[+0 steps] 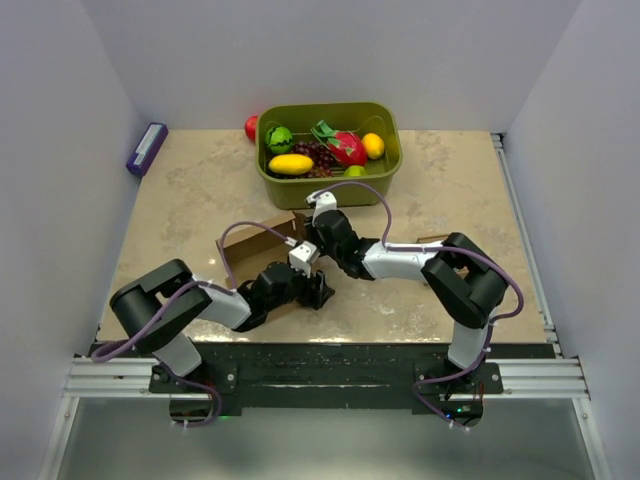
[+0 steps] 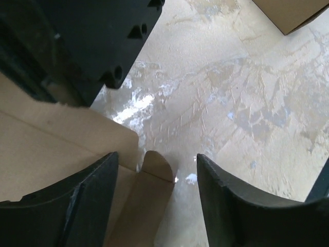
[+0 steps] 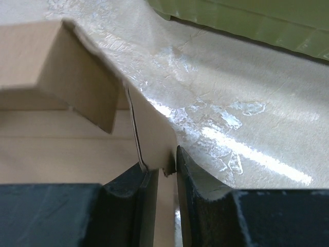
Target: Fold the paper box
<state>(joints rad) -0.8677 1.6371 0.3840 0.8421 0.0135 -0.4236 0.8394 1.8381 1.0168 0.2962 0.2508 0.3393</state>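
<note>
The paper box [image 1: 258, 240], creased brown cardboard, lies at the table's middle, partly under both arms. My right gripper [image 3: 163, 159] is shut on an upright flap [image 3: 154, 128] at the box's edge, and another folded panel [image 3: 56, 56] stands to the left of it. In the top view that gripper [image 1: 310, 236] sits at the box's right end. My left gripper [image 2: 157, 157] is open just above the table, its jaws well apart. A rounded cardboard tab [image 2: 157, 167] lies between them near the left finger [image 2: 97, 190], and neither finger clamps it. From above, the left gripper [image 1: 320, 290] is at the box's near-right corner.
A green bin [image 1: 392, 160] of toy fruit stands at the back, close behind the right gripper, its wall [image 3: 247, 25] showing in the right wrist view. A small cardboard cube [image 1: 432, 240] sits behind the right forearm. A purple item [image 1: 146, 148] lies at the far left.
</note>
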